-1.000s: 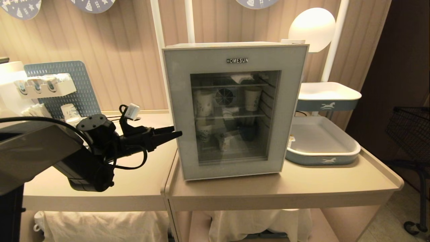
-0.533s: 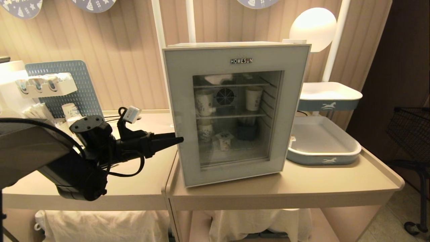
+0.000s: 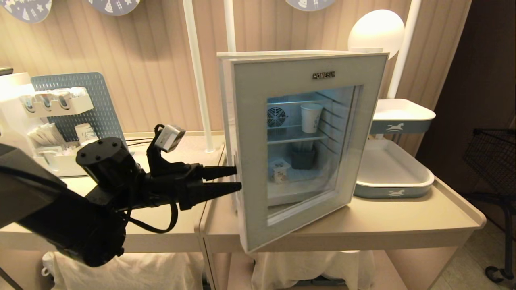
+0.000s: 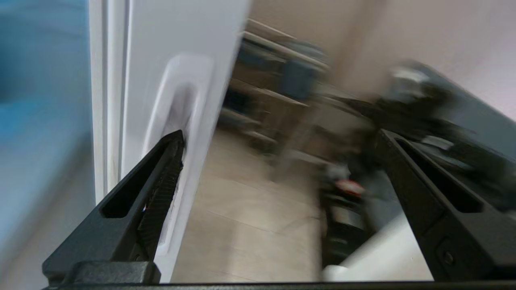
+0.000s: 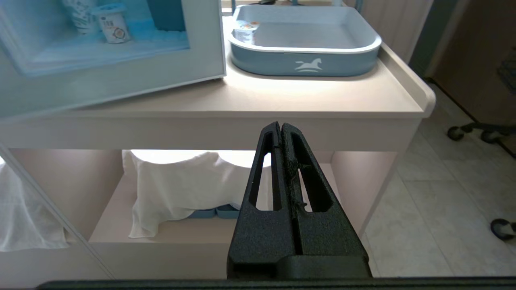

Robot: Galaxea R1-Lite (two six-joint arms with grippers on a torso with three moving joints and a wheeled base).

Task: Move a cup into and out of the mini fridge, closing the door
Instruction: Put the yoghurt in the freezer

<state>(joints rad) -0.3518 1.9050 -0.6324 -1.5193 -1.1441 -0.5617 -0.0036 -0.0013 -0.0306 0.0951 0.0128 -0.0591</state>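
Your left gripper (image 3: 238, 178) has its jaws spread wide at the door's (image 3: 258, 161) handle edge, one finger (image 4: 161, 173) in the recess. The door stands partly ajar on the mini fridge (image 3: 282, 54). The cup (image 3: 281, 169) sits inside on the bottom shelf. Your right gripper (image 5: 281, 129) points level at the table's front, jaws clenched, empty.

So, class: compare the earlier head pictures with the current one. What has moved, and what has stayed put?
The door has swung partly open, pulled by the open left gripper, one finger hooked in the edge handle. The interior is now lit blue. The cup and mini fridge stayed in place.
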